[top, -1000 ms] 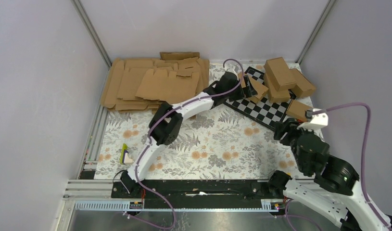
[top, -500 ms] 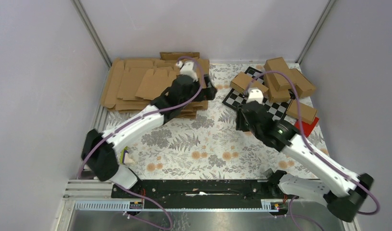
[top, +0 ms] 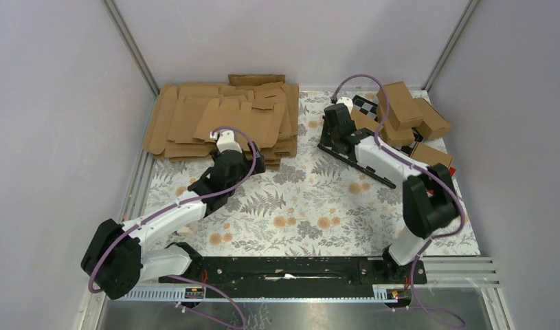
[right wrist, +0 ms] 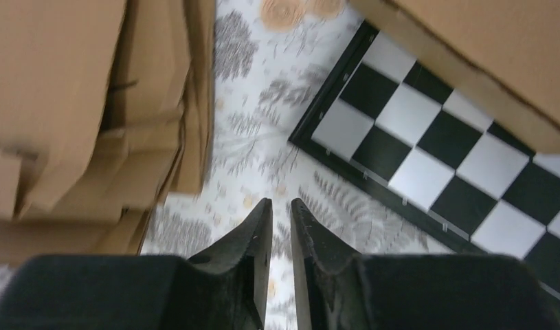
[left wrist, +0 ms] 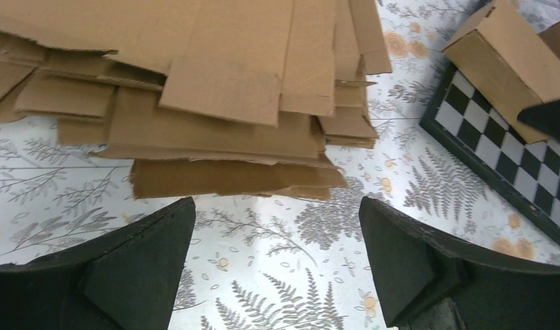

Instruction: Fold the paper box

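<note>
1. I judge the left gripper [left wrist: 273, 265] sits at the near edge of the heaped flat blanks [top: 222, 120] to pick the next paper box blank – jaws wide apart, holding nothing.
2. The right gripper [right wrist: 280, 227], far right by the checkerboard [top: 373, 161] and folded cartons [top: 404, 110], shows fingers almost together – nothing between them.

- The table [top: 311, 206] wears a cloth printed with grey ferns and orange flowers, filling the middle of the overhead view.
- Upper left on it lies a heap of flat brown blanks [top: 222, 120], layered and fanned out.
- Upper right lies a black-and-white checkered board [top: 363, 161], set at a slant.
- Folded brown cartons [top: 404, 113] are piled on and beside that board.
- A red flat block [top: 453, 170] peeks out at the right edge.
- A small yellow-green object [top: 183, 230] lies lower left, mostly hidden.
</note>
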`<state>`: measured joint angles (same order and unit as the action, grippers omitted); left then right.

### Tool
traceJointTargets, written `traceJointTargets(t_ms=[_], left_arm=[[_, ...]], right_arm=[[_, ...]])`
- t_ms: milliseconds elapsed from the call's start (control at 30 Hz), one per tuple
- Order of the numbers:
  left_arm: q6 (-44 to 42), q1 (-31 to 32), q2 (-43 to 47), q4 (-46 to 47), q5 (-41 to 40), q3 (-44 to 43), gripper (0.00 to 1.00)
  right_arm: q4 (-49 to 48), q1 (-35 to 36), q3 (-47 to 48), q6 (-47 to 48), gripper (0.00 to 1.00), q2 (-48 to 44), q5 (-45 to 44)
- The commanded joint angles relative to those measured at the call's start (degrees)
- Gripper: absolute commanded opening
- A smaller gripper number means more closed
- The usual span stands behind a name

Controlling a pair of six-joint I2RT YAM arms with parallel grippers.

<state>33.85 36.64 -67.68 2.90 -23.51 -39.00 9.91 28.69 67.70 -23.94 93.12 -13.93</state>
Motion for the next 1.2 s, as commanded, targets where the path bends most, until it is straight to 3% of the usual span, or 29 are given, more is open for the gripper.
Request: traceJointTargets(t_ms=[0, 67, 167, 467, 767, 900, 1033, 1167], left_arm=[[-3.41, -0.08, 2.93, 11.06, -4.68, 4.85, 0.99], [-4.34, -0.08, 2.82, 12.72, -4.96, 6.28, 0.99], [-5.29, -0.08, 2.09, 13.33, -5.5, 6.25, 0.99], [-7.83, -0.08, 1.54, 15.42, -9.61, 7.72, 0.99], [-7.55, -0.13, 6.22, 20.67, -16.1, 12.95, 0.99], [-10.49, -0.08, 8.98, 25.09, -16.88, 15.75, 0.99], [-13.99, -0.08, 9.88, 25.23, -18.88, 15.56, 0.99], [-16.89, -0.1, 10.57, 23.77, -21.77, 15.06, 0.99]], right_arm=[[-6.98, -3.36, 7.75, 0.63, 0.21, 8.26, -0.95], [-5.45, -4.62, 11.04, 1.05, 0.16, 12.77, -1.19], [-5.23, -6.16, 14.18, 0.96, 0.0, 17.44, -1.65], [-4.88, -10.52, 22.67, 2.66, 0.0, 29.75, -7.22], [-3.56, -17.87, 26.41, 3.46, 0.0, 33.16, -8.86], [-2.22, -17.96, 27.14, 6.63, 0.0, 29.95, -4.73], [-12.16, -17.96, 15.87, 8.99, 0.0, 18.98, 5.53], [-20.3, -17.96, 2.07, 10.31, 0.19, 5.09, 10.86]])
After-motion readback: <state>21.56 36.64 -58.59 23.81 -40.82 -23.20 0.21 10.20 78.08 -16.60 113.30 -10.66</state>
